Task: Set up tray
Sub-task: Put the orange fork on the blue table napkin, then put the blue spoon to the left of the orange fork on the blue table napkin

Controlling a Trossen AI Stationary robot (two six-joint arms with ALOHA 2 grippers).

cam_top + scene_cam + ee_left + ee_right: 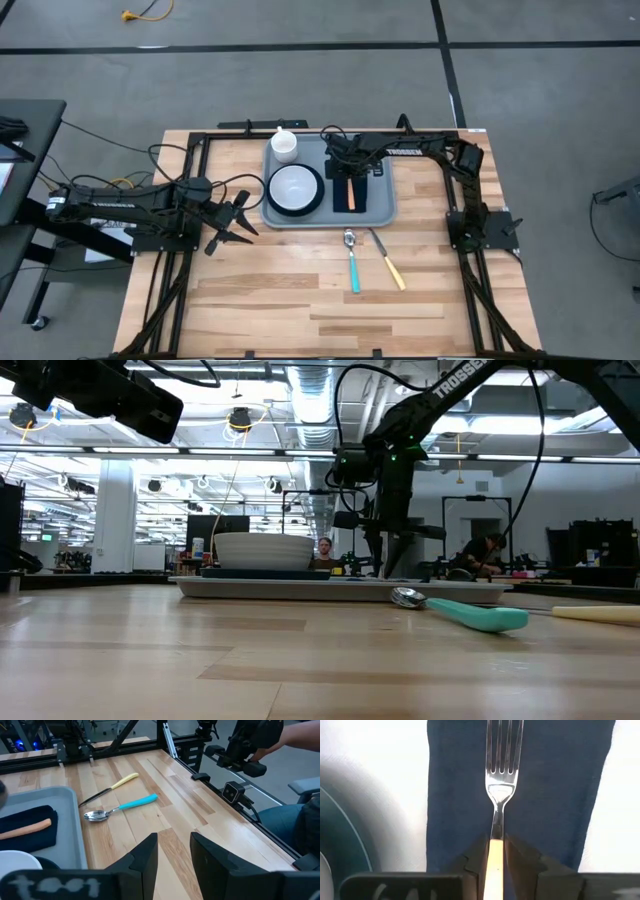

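A white bowl [264, 550] sits on the tray [300, 588] across the wooden worktop [200, 660]. The right gripper [385, 565] reaches down onto the tray. Nearer lies a teal-handled spoon [460, 610].

Right gripper [494, 860] fingers pinched shut; left gripper [172, 855] fingers parted.

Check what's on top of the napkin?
A fork with an orange handle lies on the napkin in the tray, pinched by the right gripper. The tray beneath is covered.
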